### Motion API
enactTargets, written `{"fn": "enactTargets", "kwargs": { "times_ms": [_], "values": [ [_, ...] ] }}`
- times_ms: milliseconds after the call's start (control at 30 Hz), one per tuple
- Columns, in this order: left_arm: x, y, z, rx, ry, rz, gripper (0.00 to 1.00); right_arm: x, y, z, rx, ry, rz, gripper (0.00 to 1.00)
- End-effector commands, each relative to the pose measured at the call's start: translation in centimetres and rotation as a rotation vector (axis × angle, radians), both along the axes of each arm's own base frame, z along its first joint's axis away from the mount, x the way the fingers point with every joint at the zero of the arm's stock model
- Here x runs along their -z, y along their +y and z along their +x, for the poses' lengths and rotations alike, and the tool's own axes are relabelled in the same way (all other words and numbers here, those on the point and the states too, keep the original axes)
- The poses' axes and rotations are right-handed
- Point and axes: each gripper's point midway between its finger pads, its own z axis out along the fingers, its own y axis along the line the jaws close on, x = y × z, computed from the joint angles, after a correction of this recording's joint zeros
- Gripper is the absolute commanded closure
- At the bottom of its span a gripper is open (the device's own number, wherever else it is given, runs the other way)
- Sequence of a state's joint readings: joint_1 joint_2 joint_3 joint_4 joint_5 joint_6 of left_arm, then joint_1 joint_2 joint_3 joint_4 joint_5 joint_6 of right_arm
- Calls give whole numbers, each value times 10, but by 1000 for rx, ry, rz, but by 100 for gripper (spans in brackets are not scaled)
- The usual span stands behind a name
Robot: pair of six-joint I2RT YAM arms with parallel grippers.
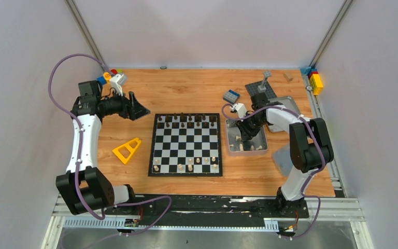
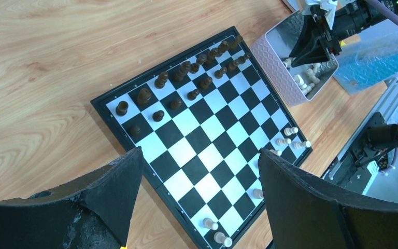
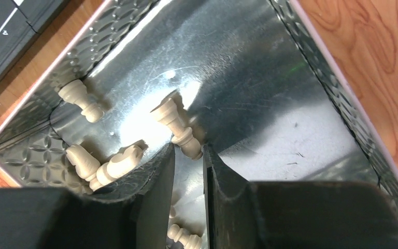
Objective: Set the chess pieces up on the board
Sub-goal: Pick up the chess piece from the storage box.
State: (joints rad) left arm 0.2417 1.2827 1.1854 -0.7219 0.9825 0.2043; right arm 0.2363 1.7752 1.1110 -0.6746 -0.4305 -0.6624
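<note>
The board [image 1: 186, 148] lies in the middle of the table. Dark chess pieces [image 1: 186, 120] fill its far rows and a few cream ones [image 1: 186, 165] stand along its near rows. My left gripper [image 1: 140, 110] hovers open off the board's far left corner, and nothing sits between its fingers [image 2: 200, 152]. My right gripper [image 1: 245, 136] reaches down into the metal tin [image 1: 231, 150]. Its jaws [image 3: 189, 147] have narrowed onto the head of a cream chess piece [image 3: 173, 120] that lies on the tin floor. Other cream pieces [image 3: 80, 98] lie loose around it.
A yellow triangular frame [image 1: 127, 150] lies left of the board. Toy bricks [image 1: 111, 77] sit at the back left and more bricks [image 1: 315, 80] at the back right. A grey studded plate [image 1: 261, 89] and a blue brick [image 1: 231, 96] lie behind the tin. A clear plastic bag [image 1: 282, 155] lies right of it.
</note>
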Motion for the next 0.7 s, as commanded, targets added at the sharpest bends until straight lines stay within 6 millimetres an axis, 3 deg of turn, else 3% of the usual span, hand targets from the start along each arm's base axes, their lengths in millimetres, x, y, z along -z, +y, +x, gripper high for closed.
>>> {"fn": "enactTargets", "kwargs": {
  "times_ms": [0, 100, 233, 500, 667],
  "values": [
    [-9, -1, 6, 13, -25, 0, 12, 10, 7, -10, -61, 19, 18, 71],
    [-7, -1, 7, 15, -11, -2, 12, 9, 5, -7, -63, 1, 2, 64],
    [-5, -1, 8, 20, -3, 0, 12, 5, 4, -1, -71, -26, -8, 62],
    [-4, -1, 7, 20, -2, 1, 12, 12, 3, -9, -96, -12, -41, 66],
    [-2, -1, 8, 23, 3, -1, 12, 13, 3, -13, -95, -4, -40, 76]
  ]
}}
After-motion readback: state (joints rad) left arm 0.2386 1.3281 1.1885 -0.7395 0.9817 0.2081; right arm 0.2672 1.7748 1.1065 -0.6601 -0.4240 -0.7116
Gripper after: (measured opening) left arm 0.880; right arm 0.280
